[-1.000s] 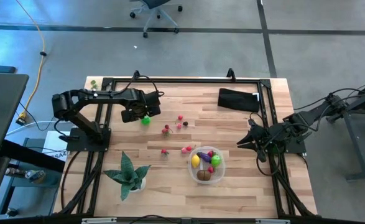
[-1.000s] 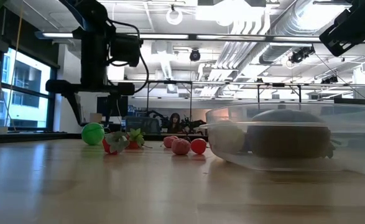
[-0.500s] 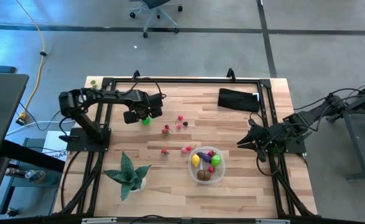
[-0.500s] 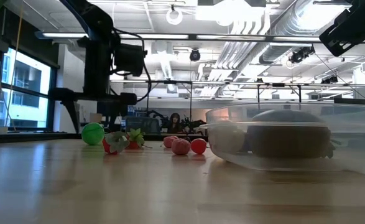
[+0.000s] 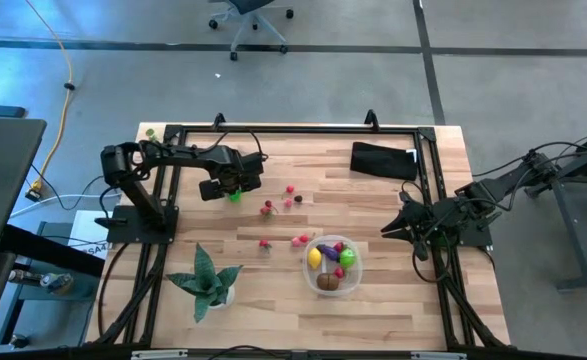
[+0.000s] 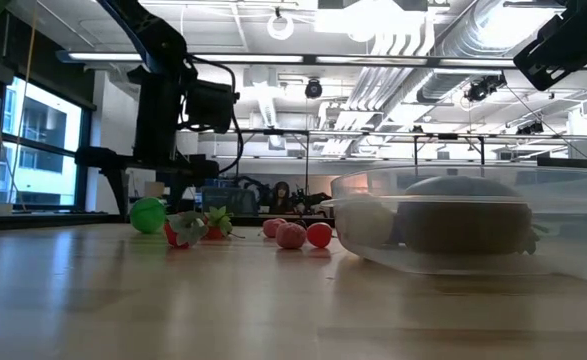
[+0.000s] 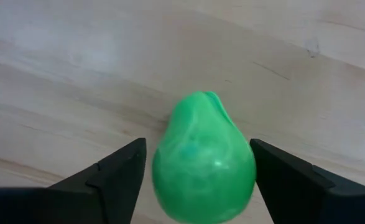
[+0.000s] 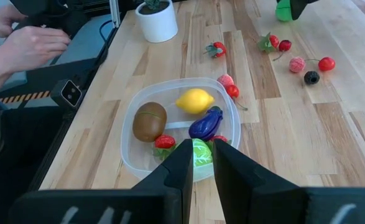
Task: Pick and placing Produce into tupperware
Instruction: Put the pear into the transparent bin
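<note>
Wooden table [image 5: 393, 300] under us, our left gripper [image 7: 194, 180] has dropped around the green pear [image 7: 202, 158], fingers spread either side (not yet pinching); the pear lies well apart from the tupperware [image 5: 353, 281], so pickup is imminent. Our right gripper [image 8: 198, 177] waits beside the tupperware, fingers nearly together.

A bright green pear [image 7: 204, 158] lies on the bench between the spread fingers of the left end effector [image 5: 235, 192], stem end pointing away from the wrist. Small red and pink pieces, among them a strawberry [image 8: 218, 48], cherries [image 8: 326, 63] and a dark berry [image 8: 311, 77], lie scattered beyond it toward the tub [image 8: 131, 158]. The clear round tub sits just ahead of the right end effector [image 8: 197, 163] and holds a brown kiwi [image 8: 150, 121], yellow lemon [image 8: 194, 100], purple eggplant [image 8: 206, 124] and a green piece [image 8: 201, 152].
</note>
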### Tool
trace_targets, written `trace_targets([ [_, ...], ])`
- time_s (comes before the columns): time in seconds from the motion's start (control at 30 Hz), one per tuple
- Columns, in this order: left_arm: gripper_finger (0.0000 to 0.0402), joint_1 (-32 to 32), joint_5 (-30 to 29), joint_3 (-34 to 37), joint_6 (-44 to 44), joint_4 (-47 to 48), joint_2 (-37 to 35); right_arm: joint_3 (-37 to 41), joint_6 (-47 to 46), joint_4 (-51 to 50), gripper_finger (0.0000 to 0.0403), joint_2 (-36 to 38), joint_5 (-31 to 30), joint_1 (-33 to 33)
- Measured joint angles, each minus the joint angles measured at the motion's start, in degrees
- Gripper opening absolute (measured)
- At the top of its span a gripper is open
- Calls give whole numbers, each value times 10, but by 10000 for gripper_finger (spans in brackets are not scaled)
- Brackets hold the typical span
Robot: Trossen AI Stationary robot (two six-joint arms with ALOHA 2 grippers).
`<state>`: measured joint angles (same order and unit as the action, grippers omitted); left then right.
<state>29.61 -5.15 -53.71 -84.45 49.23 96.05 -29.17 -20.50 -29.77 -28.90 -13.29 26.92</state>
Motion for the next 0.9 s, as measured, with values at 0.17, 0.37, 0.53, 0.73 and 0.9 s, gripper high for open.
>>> trace_targets([
  [0.17,238,0,0,0,0,2,0,0,0,0,51,0,0,0],
  [0.37,215,0,6,0,0,2,0,0,0,0,51,0,0,0],
  [0.53,218,0,6,0,7,3,0,0,0,0,51,0,0,0],
  [0.73,219,-2,6,0,17,3,0,0,0,0,51,0,0,0],
  [0.9,213,-13,4,-13,22,8,0,0,0,0,51,0,0,0],
])
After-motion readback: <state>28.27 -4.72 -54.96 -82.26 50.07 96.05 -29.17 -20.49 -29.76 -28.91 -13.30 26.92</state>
